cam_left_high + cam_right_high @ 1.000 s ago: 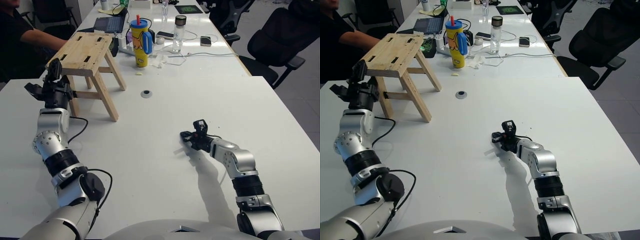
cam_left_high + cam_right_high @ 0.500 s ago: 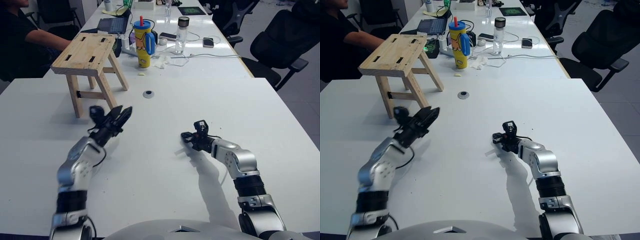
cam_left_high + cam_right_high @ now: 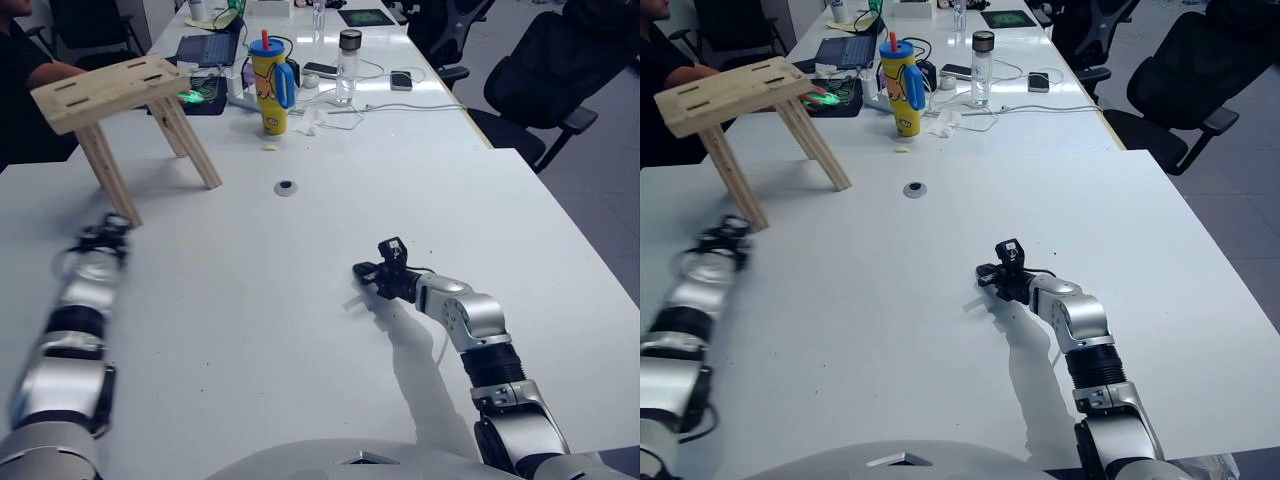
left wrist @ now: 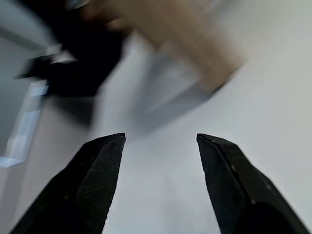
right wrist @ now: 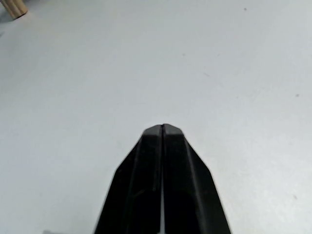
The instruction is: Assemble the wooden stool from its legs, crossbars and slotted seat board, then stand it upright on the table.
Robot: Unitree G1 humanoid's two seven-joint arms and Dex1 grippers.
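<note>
Stool (image 3: 100,90) well apart from right fingers (image 5: 141,185)

No legible text, numbers or signs anywhere. Markings on yellow cup (image 3: 268,95), far edge of desk (image 3: 300,340): too small to read.

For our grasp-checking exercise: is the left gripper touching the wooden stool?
Apart. The left wrist view shows bare table between the open left gripper and the foot of the wooden stool ahead of it.
</note>
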